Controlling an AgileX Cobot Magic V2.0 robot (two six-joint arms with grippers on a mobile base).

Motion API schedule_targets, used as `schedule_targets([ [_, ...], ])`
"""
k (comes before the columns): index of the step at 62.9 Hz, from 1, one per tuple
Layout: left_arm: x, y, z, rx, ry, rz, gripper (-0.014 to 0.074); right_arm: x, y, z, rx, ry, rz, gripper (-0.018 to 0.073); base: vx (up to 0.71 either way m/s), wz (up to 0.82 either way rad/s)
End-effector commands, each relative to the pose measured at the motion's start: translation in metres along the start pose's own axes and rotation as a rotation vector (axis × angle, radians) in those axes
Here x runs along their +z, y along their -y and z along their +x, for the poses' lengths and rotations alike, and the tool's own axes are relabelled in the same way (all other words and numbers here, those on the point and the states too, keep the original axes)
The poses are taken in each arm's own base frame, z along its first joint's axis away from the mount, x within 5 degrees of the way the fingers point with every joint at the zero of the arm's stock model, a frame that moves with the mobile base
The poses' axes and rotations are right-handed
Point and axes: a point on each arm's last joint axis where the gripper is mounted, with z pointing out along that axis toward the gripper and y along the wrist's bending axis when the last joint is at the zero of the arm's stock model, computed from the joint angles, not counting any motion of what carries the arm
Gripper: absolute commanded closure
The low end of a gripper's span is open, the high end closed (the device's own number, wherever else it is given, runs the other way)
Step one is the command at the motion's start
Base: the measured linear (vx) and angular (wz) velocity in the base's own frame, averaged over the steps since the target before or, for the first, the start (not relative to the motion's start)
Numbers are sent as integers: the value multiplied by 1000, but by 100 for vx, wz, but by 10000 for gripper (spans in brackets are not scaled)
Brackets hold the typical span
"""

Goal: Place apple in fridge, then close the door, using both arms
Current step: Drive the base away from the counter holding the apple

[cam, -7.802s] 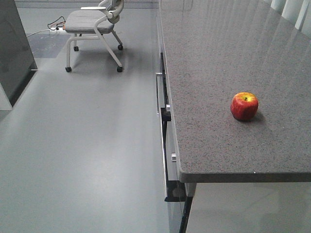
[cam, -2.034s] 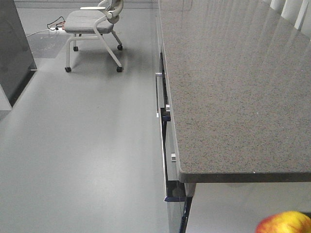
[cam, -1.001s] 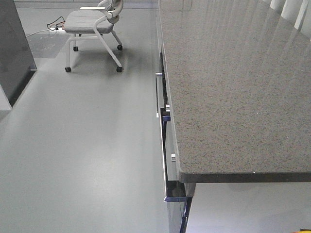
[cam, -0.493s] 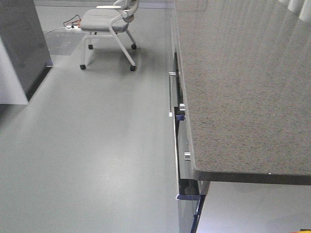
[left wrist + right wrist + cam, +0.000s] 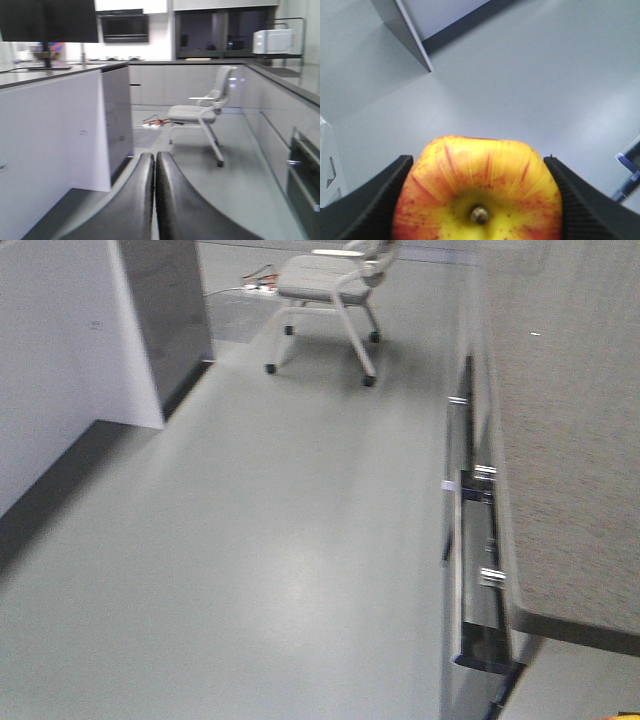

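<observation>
Over grey floor (image 5: 520,75): right end effector (image 5: 479,202) clamps apple (image 5: 480,170), stem toward camera; left end effector (image 5: 155,200) pressed closed, empty.

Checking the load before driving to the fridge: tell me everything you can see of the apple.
The apple is yellow around its stem dimple and streaked red toward the shoulders. Its short brown stem faces the wrist camera. The black, ribbed right tool is shut on it, touching both sides, above grey floor. Its lower part is cropped.
</observation>
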Motion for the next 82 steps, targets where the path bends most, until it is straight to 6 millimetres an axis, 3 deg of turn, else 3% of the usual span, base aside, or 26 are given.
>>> schedule_targets([
  [1, -1, 0, -1, -12, 69, 1, 603, -5, -2, -13, 6, 90, -7, 186, 0, 55],
  [82, -1, 0, -1, -12, 69, 1, 603, -5, -2, -13, 6, 90, -7, 186, 0, 59],
])
